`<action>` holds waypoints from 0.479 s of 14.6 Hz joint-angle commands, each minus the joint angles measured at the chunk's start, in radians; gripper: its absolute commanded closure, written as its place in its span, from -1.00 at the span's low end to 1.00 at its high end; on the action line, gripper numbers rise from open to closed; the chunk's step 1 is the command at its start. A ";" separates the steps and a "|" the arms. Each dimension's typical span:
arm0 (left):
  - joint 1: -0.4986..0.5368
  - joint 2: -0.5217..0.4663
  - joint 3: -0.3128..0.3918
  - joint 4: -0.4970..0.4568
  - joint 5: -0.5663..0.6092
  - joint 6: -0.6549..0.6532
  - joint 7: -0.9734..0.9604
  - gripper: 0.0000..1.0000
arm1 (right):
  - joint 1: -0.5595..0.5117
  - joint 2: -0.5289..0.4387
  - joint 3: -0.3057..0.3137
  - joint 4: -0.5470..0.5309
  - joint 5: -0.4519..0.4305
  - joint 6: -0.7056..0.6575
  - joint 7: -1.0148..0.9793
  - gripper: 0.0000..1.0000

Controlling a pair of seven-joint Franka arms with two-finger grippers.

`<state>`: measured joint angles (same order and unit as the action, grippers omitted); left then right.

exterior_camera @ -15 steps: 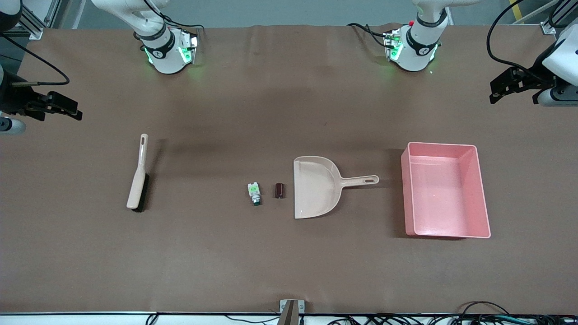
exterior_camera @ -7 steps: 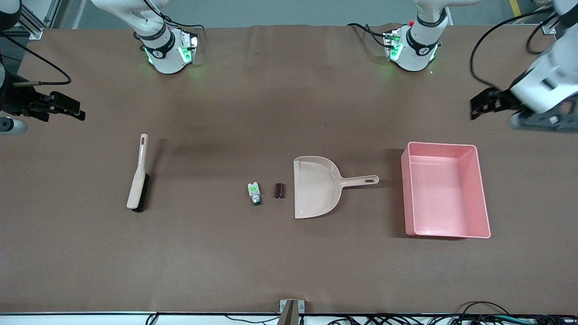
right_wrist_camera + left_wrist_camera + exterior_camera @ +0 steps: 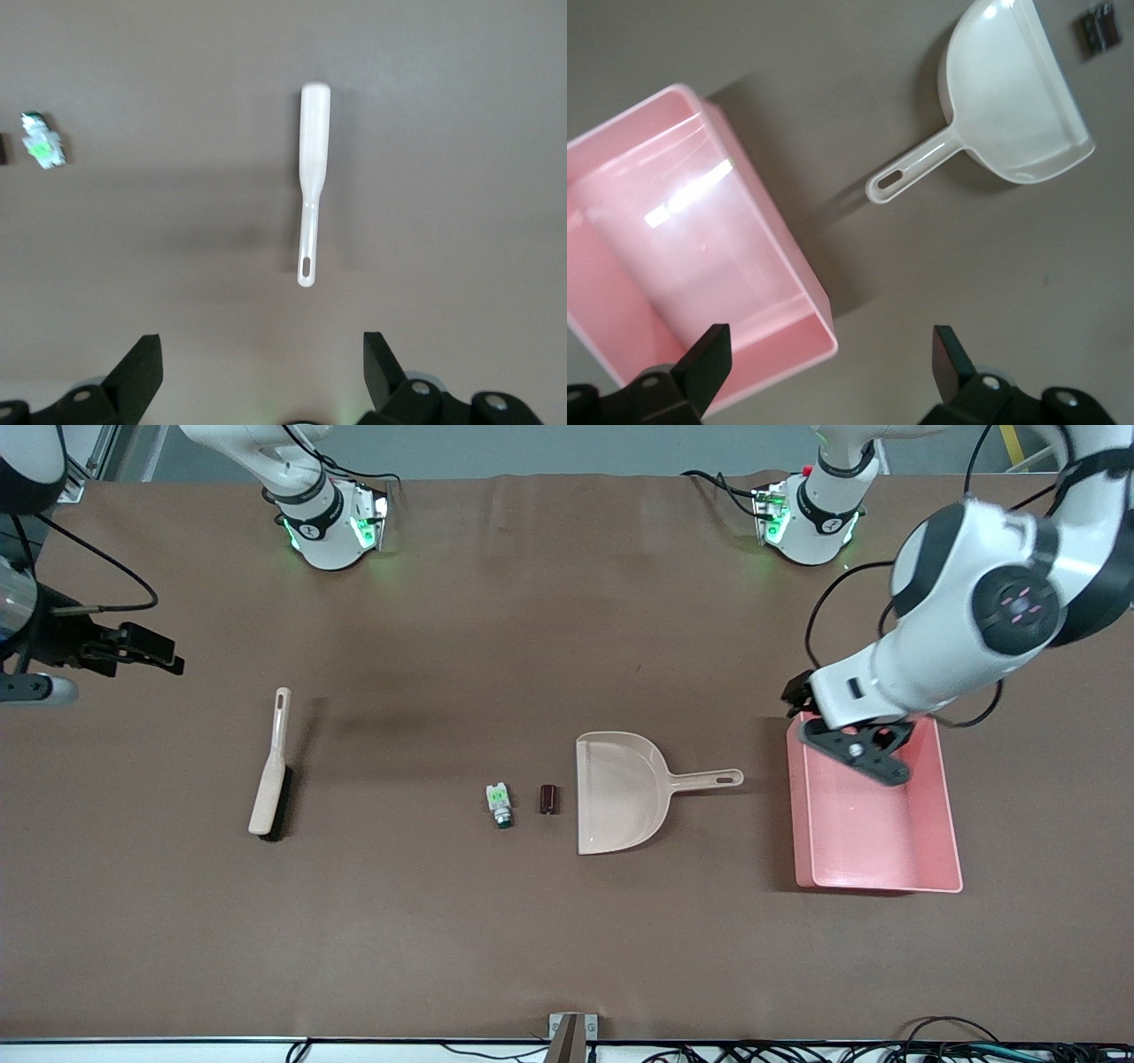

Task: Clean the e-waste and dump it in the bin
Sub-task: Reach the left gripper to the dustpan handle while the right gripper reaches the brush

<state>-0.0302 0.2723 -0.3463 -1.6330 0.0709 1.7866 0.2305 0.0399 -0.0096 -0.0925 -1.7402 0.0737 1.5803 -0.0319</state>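
A brown mat covers the table (image 3: 567, 939). Along one row across its middle lie the white-and-green component (image 3: 500, 804), the maroon cylinder (image 3: 548, 798) just beside it, then the beige dustpan (image 3: 620, 793) with its mouth facing both pieces. The pink bin (image 3: 886, 841) stands near the dustpan handle, toward the left arm's end. A brush (image 3: 269, 771) lies toward the right arm's end. The left gripper (image 3: 797, 691), fingers spread and empty, hangs over the bin's rim. The right gripper (image 3: 164, 657), released and empty, hangs above the mat near the brush.
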 commanded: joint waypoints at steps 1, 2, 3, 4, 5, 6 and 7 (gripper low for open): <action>-0.092 0.076 -0.046 0.024 0.172 0.017 0.013 -1.00 | -0.038 -0.018 -0.003 -0.129 0.012 0.113 -0.010 -1.00; -0.138 0.105 -0.048 0.024 0.214 0.027 0.004 -0.99 | -0.040 -0.016 -0.003 -0.165 0.014 0.165 -0.010 -1.00; -0.161 0.128 -0.046 0.022 0.228 0.045 0.006 -0.98 | -0.043 -0.015 -0.003 -0.226 0.017 0.246 -0.008 -1.00; -0.165 0.151 -0.048 0.019 0.230 0.071 0.018 -0.97 | -0.043 -0.015 -0.003 -0.286 0.017 0.330 -0.009 -1.00; -0.174 0.169 -0.050 0.004 0.243 0.101 0.027 -0.96 | -0.041 -0.003 -0.003 -0.329 0.017 0.404 -0.010 -1.00; -0.191 0.174 -0.051 -0.016 0.269 0.137 0.035 -0.94 | -0.038 0.028 -0.003 -0.350 0.017 0.453 -0.010 -1.00; -0.206 0.180 -0.051 -0.040 0.291 0.166 0.042 -0.92 | -0.035 0.052 -0.003 -0.372 0.017 0.504 -0.010 -1.00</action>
<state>-0.2331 0.4422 -0.3934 -1.6432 0.3188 1.9006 0.2391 0.0065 0.0225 -0.1008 -2.0455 0.0751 1.9928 -0.0321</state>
